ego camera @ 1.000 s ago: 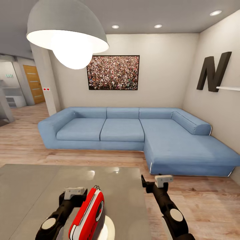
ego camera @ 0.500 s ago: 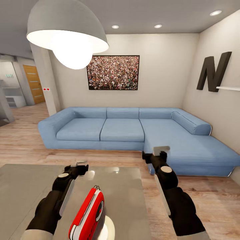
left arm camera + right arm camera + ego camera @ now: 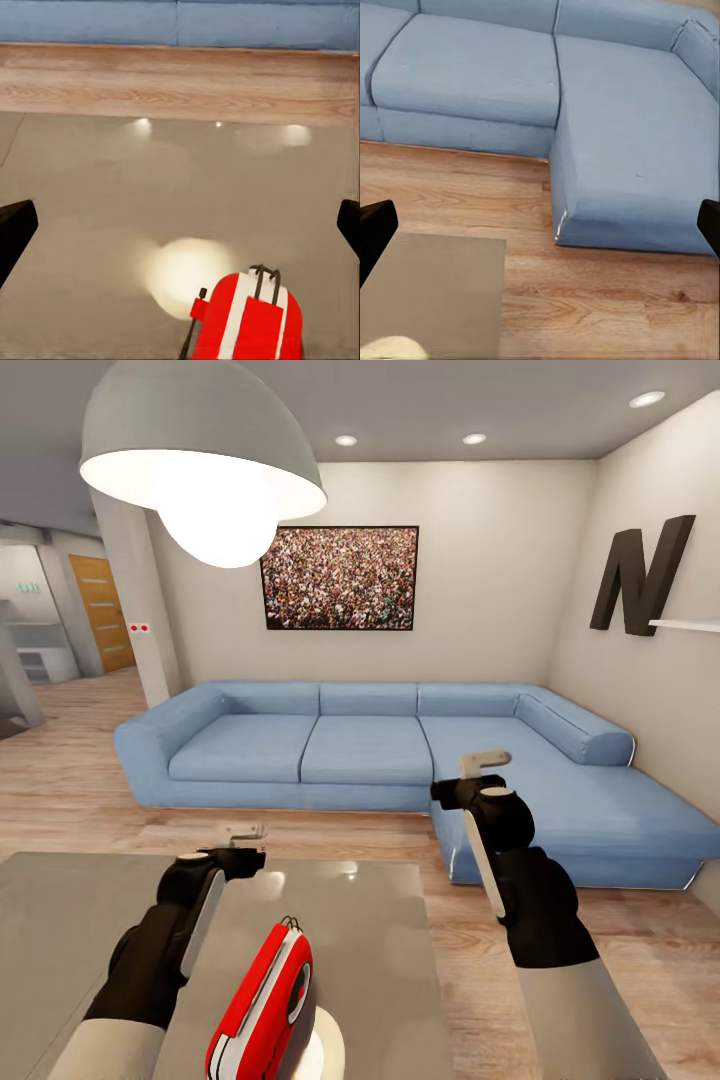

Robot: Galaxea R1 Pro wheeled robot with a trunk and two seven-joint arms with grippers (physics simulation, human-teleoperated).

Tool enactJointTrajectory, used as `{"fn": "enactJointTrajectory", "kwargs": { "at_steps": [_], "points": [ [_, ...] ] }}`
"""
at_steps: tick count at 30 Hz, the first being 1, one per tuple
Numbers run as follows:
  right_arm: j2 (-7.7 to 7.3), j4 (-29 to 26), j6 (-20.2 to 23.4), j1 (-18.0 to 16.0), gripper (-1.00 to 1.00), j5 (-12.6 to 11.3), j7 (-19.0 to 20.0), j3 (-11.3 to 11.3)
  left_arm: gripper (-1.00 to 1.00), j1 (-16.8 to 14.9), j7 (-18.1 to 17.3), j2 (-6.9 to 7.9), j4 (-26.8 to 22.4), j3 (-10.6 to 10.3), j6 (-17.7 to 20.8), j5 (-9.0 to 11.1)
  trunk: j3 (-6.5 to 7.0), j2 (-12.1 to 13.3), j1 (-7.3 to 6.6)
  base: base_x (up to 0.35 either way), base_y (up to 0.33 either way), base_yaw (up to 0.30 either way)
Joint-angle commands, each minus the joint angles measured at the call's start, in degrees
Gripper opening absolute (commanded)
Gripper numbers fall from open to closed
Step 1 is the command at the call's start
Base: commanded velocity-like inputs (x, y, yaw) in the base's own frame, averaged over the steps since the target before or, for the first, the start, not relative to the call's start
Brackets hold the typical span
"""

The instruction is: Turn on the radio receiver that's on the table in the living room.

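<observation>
The radio receiver (image 3: 262, 1000) stands on edge on the glossy grey table (image 3: 80, 930), red front turned right and its thin wire handle on top. My left gripper (image 3: 243, 840) hangs above the table beyond the radio, clear of it. In the left wrist view the radio receiver (image 3: 251, 319) lies below the open left gripper (image 3: 180, 229), whose dark fingertips (image 3: 15, 232) sit at the frame edges. My right gripper (image 3: 483, 765) is raised off the table's right side, over the floor toward the sofa. It is open (image 3: 540, 225) with nothing between its fingertips (image 3: 709, 223).
A blue L-shaped sofa (image 3: 380, 750) runs behind the table, with light wood floor (image 3: 300, 830) between them. A large pendant lamp (image 3: 200, 460) hangs at the upper left, and its glow reflects on the table (image 3: 184, 274). A crowd picture (image 3: 340, 578) and a dark letter N (image 3: 640, 575) hang on the walls.
Both arms have risen and stretched forward. The left gripper left the radio's side and now sits farther out over the table. The right gripper climbed toward the sofa. The radio has not moved.
</observation>
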Motion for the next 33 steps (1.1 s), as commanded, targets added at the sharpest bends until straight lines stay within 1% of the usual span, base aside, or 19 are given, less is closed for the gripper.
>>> {"fn": "enactJointTrajectory", "kwargs": {
  "at_steps": [1,2,3,4,5,8,10,12,15,21,33],
  "points": [
    [0.01,0.0,0.1,0.0,1.0,0.0,0.0,0.0,1.0,0.0,0.0,-0.08,-0.4,0.0,1.5,0.0,0.0,0.0,0.0,0.0,0.0,0.0],
    [0.03,0.1,0.4,-0.1,1.0,0.0,-0.1,-0.1,1.0,0.0,0.0,-0.22,-1.5,0.0,4.8,0.0,0.0,0.0,0.0,0.0,0.0,0.0],
    [0.04,0.1,0.6,-0.1,1.0,0.0,-0.1,-0.1,1.0,0.0,0.0,-0.38,-2.5,-0.1,6.4,0.0,0.0,0.0,0.0,0.0,0.0,0.0],
    [0.09,0.2,0.7,-0.1,1.0,0.0,-0.1,-0.1,1.0,0.0,0.0,-1.19,-3.1,-0.7,7.5,0.0,0.0,0.0,0.0,0.0,0.0,0.0],
    [0.1,0.2,0.7,-0.1,1.0,-0.1,-0.1,-0.1,1.0,0.0,0.0,-1.33,-3.1,-0.9,7.7,0.0,0.0,0.0,0.0,0.0,0.0,0.0],
    [0.13,0.3,0.7,-0.1,1.0,0.0,-0.1,-0.2,1.0,0.0,0.0,-1.74,-2.6,-3.2,8.0,0.1,0.0,0.0,0.0,0.0,0.0,0.0],
    [0.14,0.3,0.7,-0.1,1.0,0.0,-0.1,-0.2,1.0,0.0,0.0,-1.86,-1.4,-5.8,8.1,0.1,0.0,0.0,0.0,0.0,0.0,0.0],
    [0.14,0.4,0.7,-0.1,1.0,-0.1,-0.1,-0.2,1.0,0.0,0.0,-1.92,-0.4,-7.0,8.1,0.1,0.0,0.0,0.0,0.0,0.0,0.0],
    [0.11,0.4,0.7,-0.1,1.0,-0.1,-0.1,-0.3,1.0,0.0,0.0,-2.0,0.9,-7.8,8.2,0.1,0.0,0.0,0.0,0.0,0.0,0.0],
    [0.14,0.4,0.7,-0.1,1.0,-0.1,-0.1,-1.2,1.0,0.0,0.0,-2.03,1.1,-8.2,8.2,0.2,0.0,0.0,0.0,0.0,0.0,0.0],
    [0.14,0.5,0.7,-0.1,1.0,-0.1,-0.1,-1.5,1.0,0.0,0.0,-1.85,0.9,-8.3,8.3,0.2,0.0,0.0,0.0,0.0,0.0,0.0]
  ]
}}
